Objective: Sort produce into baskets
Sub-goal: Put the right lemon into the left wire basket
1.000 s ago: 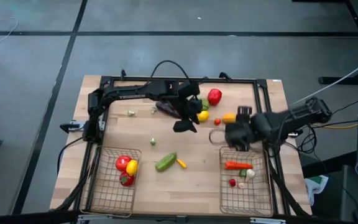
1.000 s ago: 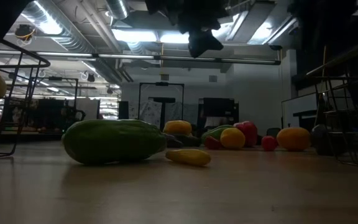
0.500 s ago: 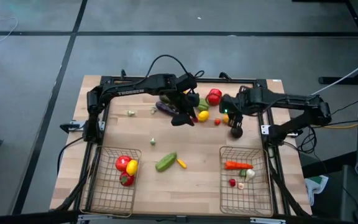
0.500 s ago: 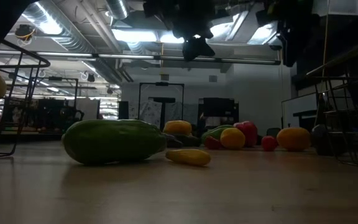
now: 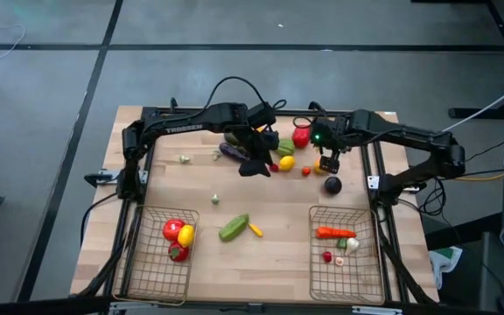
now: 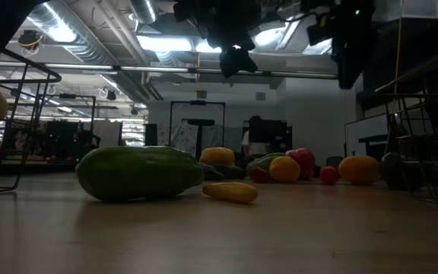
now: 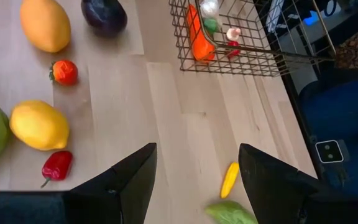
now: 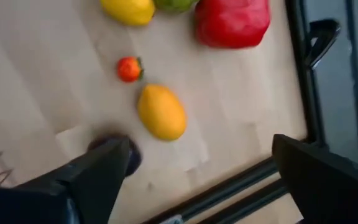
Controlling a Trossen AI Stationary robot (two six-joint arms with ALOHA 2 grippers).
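Two baskets [image 5: 158, 254] [image 5: 345, 252] | left three pieces, right five | left jaws [image 7: 194, 177] apart | right jaws [image 8: 194, 180] apart, empty

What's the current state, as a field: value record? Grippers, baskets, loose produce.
left gripper: open, empty, raised over the far-centre pile
right gripper: open, empty, above the orange mango
left basket: red and yellow pieces in its far end
right basket: carrot plus small pieces
loose, mid-table: green cucumber, small yellow pepper
loose, far pile: red bell pepper, lemon, strawberry, red chili
loose, near right basket: dark purple piece
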